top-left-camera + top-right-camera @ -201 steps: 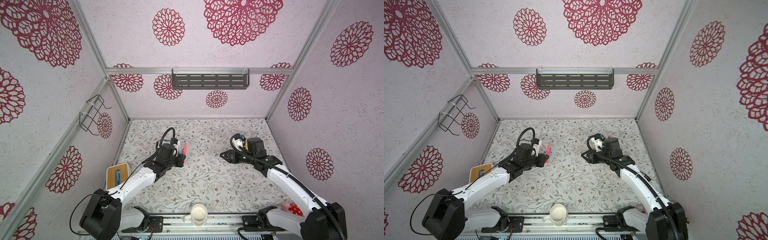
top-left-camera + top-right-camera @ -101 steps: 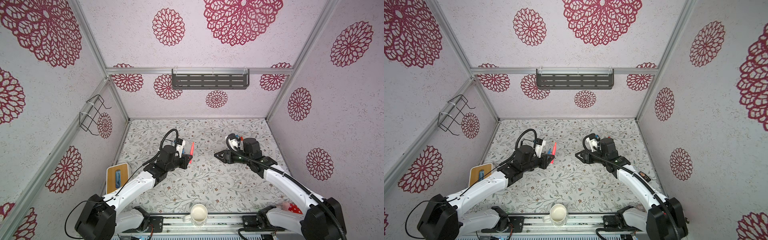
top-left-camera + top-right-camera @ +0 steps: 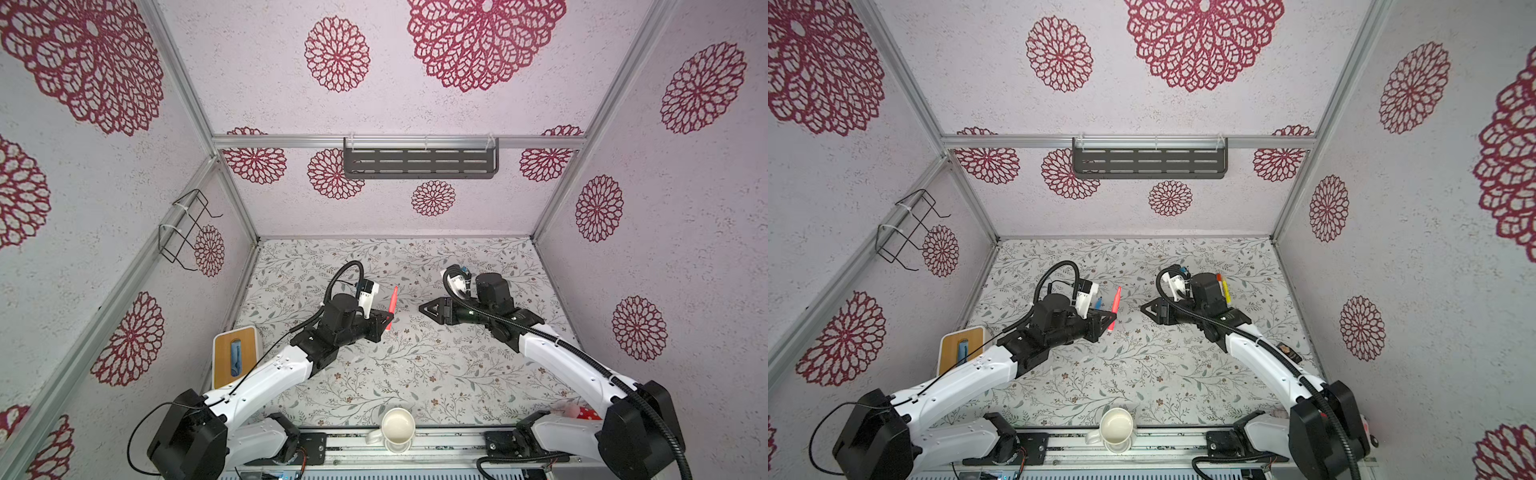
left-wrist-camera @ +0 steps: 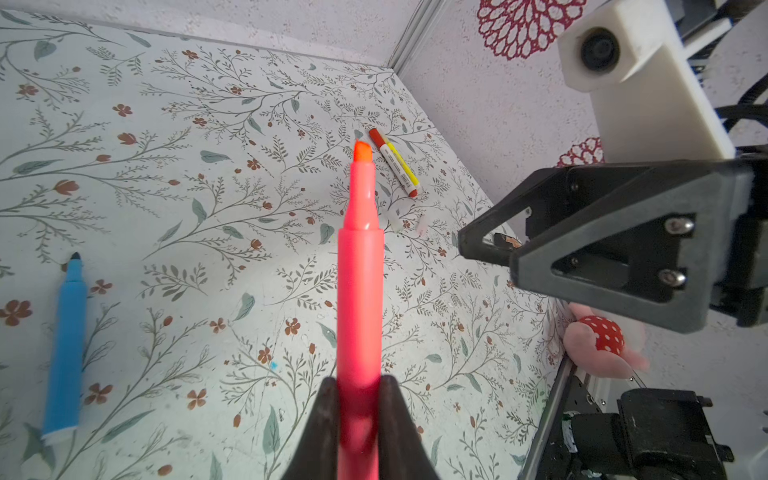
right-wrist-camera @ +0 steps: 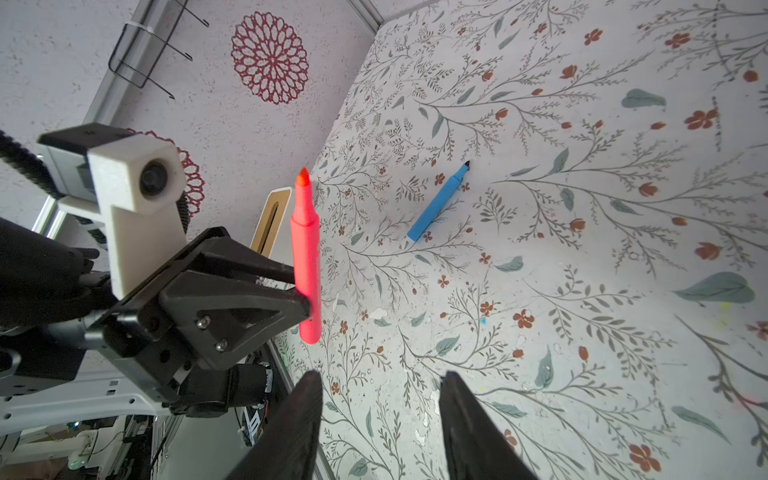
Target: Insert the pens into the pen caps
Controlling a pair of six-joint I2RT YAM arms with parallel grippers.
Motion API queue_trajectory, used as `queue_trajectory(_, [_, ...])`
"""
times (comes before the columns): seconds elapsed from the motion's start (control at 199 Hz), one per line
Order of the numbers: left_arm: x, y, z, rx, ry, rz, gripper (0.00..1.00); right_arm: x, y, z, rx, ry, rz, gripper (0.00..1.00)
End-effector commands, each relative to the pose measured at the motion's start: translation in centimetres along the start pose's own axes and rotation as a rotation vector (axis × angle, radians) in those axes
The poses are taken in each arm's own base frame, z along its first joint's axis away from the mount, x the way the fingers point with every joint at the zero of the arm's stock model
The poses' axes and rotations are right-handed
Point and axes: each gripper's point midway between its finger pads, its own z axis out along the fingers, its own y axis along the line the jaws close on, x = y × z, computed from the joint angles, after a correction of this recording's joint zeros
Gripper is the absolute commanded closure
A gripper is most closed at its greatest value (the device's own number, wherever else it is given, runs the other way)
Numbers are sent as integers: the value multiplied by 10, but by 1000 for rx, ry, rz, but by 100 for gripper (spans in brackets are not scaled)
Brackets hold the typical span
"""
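Both top views look down from high above the front edge of the table [image 3: 415, 374] toward the back wall [image 3: 395, 216], with the whole tabletop in frame. Each wrist view sits close behind its own jaws. The left faces the right gripper [image 4: 490, 249], the right faces the left gripper [image 5: 301, 291] — both share the pink pen [image 4: 360, 291] and blue pen [image 5: 436, 205].

The left gripper [image 4: 359, 380] clamps a pink pen [image 4: 360, 291], whose uncapped orange tip points away over a floral table [image 4: 208, 124]. A blue pen [image 4: 66, 345] lies uncapped on the table. A yellow pen [image 4: 397, 166] with red ends lies farther off. The black right gripper [image 4: 488, 245] hangs near the pink pen.
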Motion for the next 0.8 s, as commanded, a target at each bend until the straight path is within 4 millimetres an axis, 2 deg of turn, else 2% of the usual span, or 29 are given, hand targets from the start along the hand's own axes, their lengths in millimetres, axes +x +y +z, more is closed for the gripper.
queue_trajectory(0.0, [-19,-16,-7,38,-70,18,85,-19,25,1,-70,-39,-48,49])
queue_trajectory(0.351, [-21,-29,-9,70,-79,26,85,-21,47,14,-128,-34,-79,48])
queue_trajectory(0.792, [-21,-44,-5,96,-78,41,85,-24,60,27,-163,-29,-90,50])
